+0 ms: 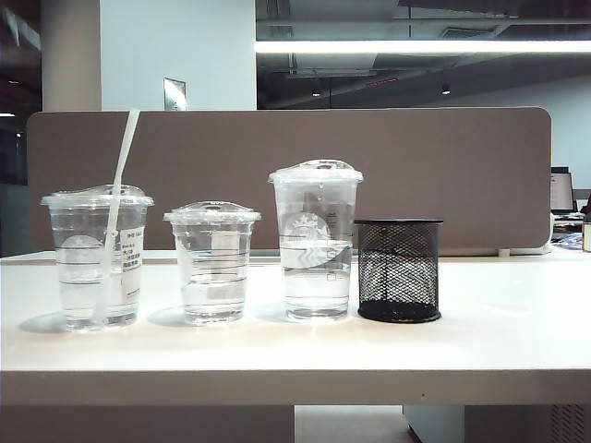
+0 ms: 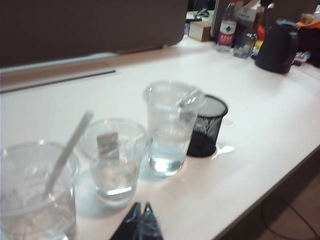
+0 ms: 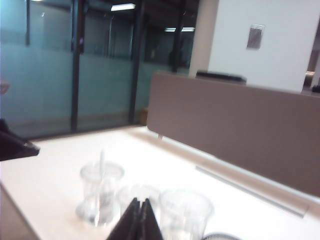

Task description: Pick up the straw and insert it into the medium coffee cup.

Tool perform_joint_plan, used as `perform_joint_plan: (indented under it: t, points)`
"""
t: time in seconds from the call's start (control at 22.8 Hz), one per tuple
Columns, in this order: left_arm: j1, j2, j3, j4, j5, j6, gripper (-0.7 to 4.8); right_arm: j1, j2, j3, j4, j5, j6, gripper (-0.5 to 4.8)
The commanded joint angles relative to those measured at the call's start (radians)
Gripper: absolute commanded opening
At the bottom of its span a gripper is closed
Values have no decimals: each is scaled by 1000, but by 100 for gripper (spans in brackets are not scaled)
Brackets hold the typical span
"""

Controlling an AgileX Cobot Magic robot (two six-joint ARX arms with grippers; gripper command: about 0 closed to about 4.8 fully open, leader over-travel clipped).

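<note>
Closest to my left wrist camera sits my left gripper (image 2: 140, 220), jaws pressed together with nothing between them, only the dark tips showing and the rest cut off by the picture edge. It hangs above the tabletop (image 2: 260, 135) in front of the cups, clear of all of them. My right gripper (image 3: 137, 220) is likewise closed and empty, its tips alone in view, on the side of the cups away from the brown partition (image 3: 235, 120).

From outside, neither arm shows. Four things stand in a row along the tabletop. The medium coffee cup (image 1: 97, 258) is the end one, its domed lid on and water inside. The straw (image 1: 118, 185) is through that lid, leaning, its top well above the cup and its lower part blurred by water and plastic. Just beside the medium coffee cup stands the short cup (image 1: 212, 263), then the tall cup (image 1: 316, 245), then the black mesh holder (image 1: 399, 269) at the far end, very near the tall cup; whether they meet I cannot tell. Both wrist views are soft, so the labels cannot be read.
</note>
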Motion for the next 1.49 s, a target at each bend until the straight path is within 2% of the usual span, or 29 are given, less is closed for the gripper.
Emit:
perform_joint_plan:
  t: [0.04,0.26,0.57,1.14,1.27,1.4,1.49]
  points:
    - [0,0,-60,55,1,-1,-4,2,-66,-59,-28,2,8,-6]
    - [0,0,-117,54,-7,-1,-4,2,-55,-142,-68,-5,37,-6]
    - [0,0,-172,57,-177,-1,-4,2,-55,-275,-80,-5,126,-6]
    - [0,-2,-176,53,-175,0,-4,0,-55,-325,-154,-1,139,0]
    - [6,-76,-177,14,-172,0,-4,0,-55,-325,-154,-1,139,0]
    - [66,-161,-177,4,-148,0,-4,0,-55,-325,-154,-2,139,0]
    - [142,-198,-177,4,-148,3,-4,0,-55,-325,-154,-1,139,0]
